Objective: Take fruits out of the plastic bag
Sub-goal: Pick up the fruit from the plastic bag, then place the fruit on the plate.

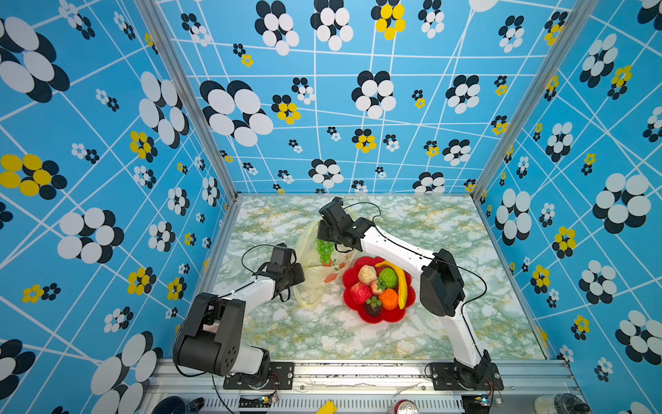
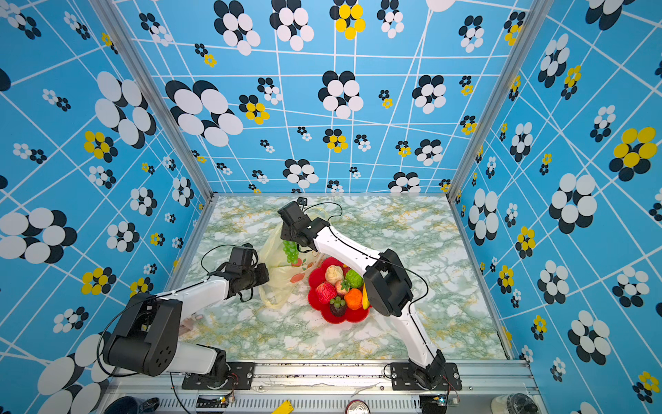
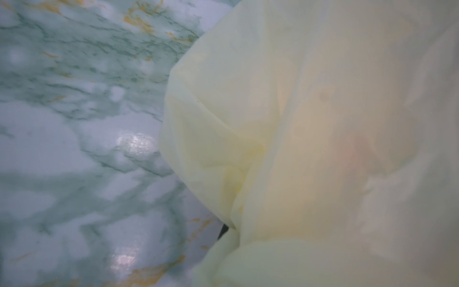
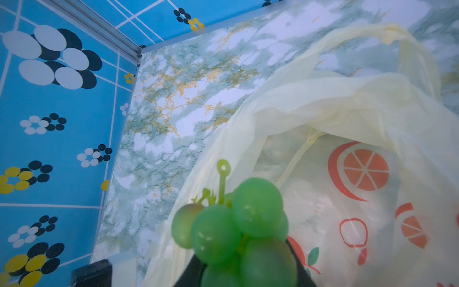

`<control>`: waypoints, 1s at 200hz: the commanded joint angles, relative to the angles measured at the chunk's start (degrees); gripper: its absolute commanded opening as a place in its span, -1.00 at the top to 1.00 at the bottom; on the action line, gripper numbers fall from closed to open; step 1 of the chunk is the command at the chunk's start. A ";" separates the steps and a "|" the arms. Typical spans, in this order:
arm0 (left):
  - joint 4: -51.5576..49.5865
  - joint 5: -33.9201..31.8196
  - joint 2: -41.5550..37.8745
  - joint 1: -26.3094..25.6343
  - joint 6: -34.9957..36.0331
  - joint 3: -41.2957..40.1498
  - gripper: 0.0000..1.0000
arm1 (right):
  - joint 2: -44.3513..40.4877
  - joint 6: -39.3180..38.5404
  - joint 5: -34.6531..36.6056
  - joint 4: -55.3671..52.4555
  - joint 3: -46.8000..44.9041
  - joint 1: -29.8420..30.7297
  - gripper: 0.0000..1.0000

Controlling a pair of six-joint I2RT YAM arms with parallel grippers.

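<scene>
The pale-yellow plastic bag point(image 1: 311, 286) point(image 2: 277, 277) lies crumpled at mid-table, its mouth toward the back. My left gripper point(image 1: 299, 277) point(image 2: 265, 274) is shut on the bag's left side; the plastic point(image 3: 298, 124) hides nearly all of its jaws in the left wrist view. My right gripper point(image 1: 325, 241) point(image 4: 243, 266) is shut on the green grape bunch point(image 1: 325, 250) point(image 2: 291, 251) point(image 4: 238, 223), held just over the bag's mouth point(image 4: 347, 104). Among the several fruits on the red flower-shaped plate point(image 1: 385, 317) point(image 2: 344, 317) are the banana point(image 1: 400, 285), orange point(image 1: 388, 299) and bumpy green fruit point(image 1: 388, 277).
The plate sits right beside the bag, on its right. My right arm's elbow point(image 1: 440, 286) hangs over the plate's right side. Blue patterned walls close the left, back and right. An aluminium rail point(image 1: 358, 369) runs along the front.
</scene>
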 commanded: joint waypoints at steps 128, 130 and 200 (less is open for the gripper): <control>1.01 1.03 -0.65 0.72 0.96 -0.32 0.72 | -36.09 -14.51 8.30 -11.85 -27.16 8.44 0.35; 1.02 1.03 -0.65 0.71 0.99 -0.32 0.72 | -36.55 -14.46 8.22 -12.09 -27.60 8.46 0.35; 1.11 1.03 -0.73 0.69 1.01 -0.43 0.72 | -49.54 -16.76 9.25 -14.77 -44.45 8.46 0.37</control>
